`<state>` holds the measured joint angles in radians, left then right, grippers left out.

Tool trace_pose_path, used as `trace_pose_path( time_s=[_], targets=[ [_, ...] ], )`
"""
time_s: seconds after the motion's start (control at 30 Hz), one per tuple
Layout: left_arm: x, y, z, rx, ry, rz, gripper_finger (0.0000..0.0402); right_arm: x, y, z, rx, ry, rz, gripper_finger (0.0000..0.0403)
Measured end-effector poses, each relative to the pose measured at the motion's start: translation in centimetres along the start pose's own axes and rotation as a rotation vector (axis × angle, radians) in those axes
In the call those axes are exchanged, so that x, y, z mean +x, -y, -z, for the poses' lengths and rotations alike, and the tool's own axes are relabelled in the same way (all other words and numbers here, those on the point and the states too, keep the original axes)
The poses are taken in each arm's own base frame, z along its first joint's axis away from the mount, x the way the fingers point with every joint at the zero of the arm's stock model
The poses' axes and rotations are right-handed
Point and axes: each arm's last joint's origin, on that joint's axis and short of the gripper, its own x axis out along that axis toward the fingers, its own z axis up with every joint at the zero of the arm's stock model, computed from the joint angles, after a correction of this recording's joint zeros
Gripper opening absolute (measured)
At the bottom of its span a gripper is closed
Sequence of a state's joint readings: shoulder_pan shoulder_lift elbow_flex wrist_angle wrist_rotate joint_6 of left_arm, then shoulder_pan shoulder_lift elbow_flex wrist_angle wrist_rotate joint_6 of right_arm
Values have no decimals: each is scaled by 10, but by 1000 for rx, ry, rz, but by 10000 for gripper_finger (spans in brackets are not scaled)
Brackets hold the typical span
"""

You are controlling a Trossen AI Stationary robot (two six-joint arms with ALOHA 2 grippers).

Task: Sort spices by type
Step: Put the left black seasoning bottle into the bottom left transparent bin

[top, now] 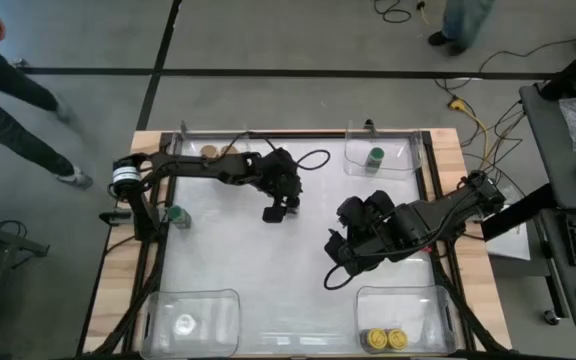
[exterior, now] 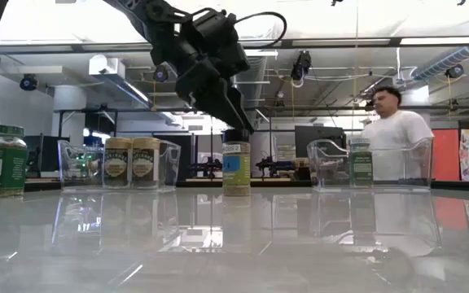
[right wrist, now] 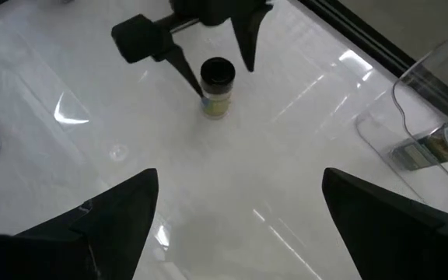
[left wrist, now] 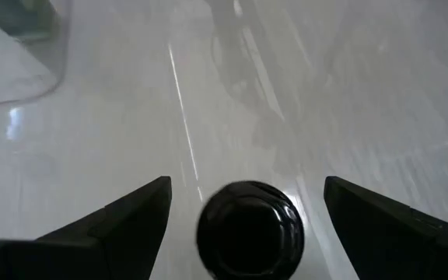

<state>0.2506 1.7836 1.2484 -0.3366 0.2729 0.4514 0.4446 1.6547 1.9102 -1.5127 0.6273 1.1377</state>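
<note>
Black-lidded spice jar: mid-table, upright, unsorted | my left gripper spread astride it, not pinching | my right gripper spread, waiting nearby | sorted: yellow pair in near-right tub | loose: green jar at left edge

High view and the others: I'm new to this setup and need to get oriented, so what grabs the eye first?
The left gripper hangs open around a black-lidded spice jar standing alone mid-table. The right gripper waits open nearby, towards the near right tub, which holds two yellow-lidded jars. A green-lidded jar sits in the far right tub.
</note>
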Motion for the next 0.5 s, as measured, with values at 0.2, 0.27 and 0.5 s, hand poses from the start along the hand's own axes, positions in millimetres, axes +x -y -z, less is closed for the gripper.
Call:
trace_pose_path(
  time_s=[0.2, 0.27, 0.5],
  targets=[
    [7, -2, 5, 2, -18, 5, 320, 0, 0, 0, 16, 0, 0, 354],
    [11, -3, 8, -4, -34, 11, 320, 0, 0, 0, 16, 0, 0, 354],
    [22, -3, 14, -33, -66, 26, 319, 0, 0, 0, 18, 1, -2, 354]
  ],
)
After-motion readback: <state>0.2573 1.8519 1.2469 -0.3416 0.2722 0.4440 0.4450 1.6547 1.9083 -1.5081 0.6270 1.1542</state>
